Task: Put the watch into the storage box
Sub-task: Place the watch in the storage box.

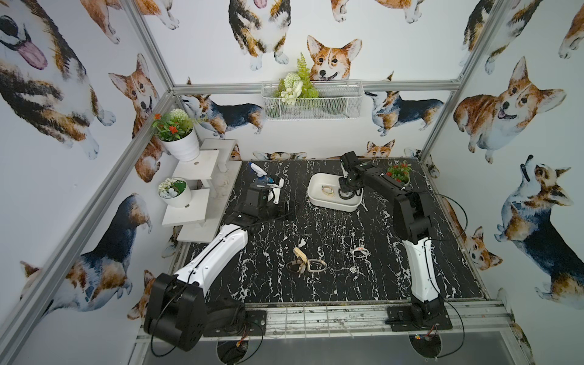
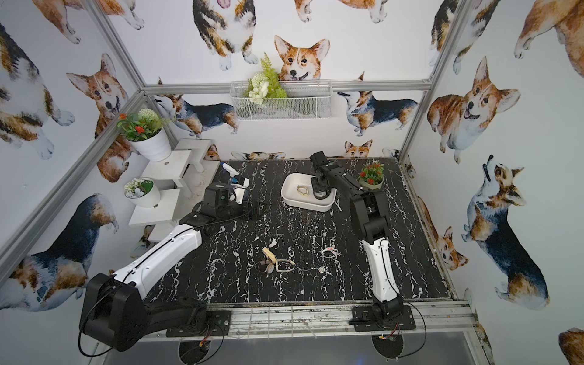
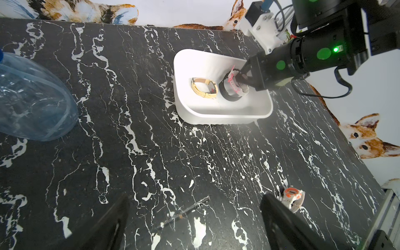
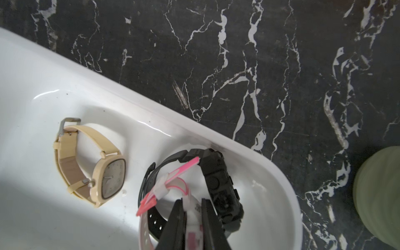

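The white storage box (image 1: 319, 181) (image 2: 292, 186) (image 3: 216, 112) (image 4: 43, 82) stands at the back of the marble table. A beige watch (image 1: 327, 190) (image 3: 204, 88) (image 4: 91, 160) lies inside it, beside a black watch (image 3: 229, 95) (image 4: 218, 179). My right gripper (image 1: 346, 189) (image 2: 319, 191) (image 4: 191, 202) reaches down into the box, shut on the strap of a pink and white watch (image 3: 233, 83) (image 4: 171, 179) that sits within the black watch's loop. My left gripper (image 3: 195, 201) (image 1: 278, 205) hovers open and empty over bare table at the left.
A white and orange watch (image 1: 360, 252) (image 3: 292, 197) and two brownish watches (image 1: 298, 262) (image 1: 316, 265) lie on the front half of the table. A clear spray bottle (image 1: 260, 172) (image 3: 32, 97) stands by the left gripper. A potted plant (image 1: 398, 173) (image 4: 378, 194) is right of the box.
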Controlling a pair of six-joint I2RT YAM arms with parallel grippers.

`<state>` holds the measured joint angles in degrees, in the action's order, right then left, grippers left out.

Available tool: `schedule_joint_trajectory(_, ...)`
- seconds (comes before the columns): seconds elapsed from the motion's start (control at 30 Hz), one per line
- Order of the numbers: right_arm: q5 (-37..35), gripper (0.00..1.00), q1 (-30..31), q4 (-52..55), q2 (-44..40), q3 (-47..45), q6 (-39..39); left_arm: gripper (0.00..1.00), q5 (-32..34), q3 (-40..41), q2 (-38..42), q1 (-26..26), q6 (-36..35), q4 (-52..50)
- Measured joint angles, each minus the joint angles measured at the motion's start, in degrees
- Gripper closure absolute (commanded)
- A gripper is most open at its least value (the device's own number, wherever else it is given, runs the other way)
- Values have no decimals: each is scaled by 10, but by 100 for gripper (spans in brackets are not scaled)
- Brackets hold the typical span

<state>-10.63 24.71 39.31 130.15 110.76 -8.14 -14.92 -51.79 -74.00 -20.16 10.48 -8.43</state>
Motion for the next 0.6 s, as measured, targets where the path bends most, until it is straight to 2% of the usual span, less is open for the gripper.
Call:
schedule_joint_trajectory(0.33,2,68,0,1,-6,-2,5,0,0,0,0,0,-2,0)
schedule_joint_trajectory(0.53,2,65,1,-1,-36,-5,6,0,5,-2,4,-1,-1,-3)
schedule_joint_trajectory(0.6,4,60,5,-2,-54,-14,7,0,14,-5,9,-1,1,-5)
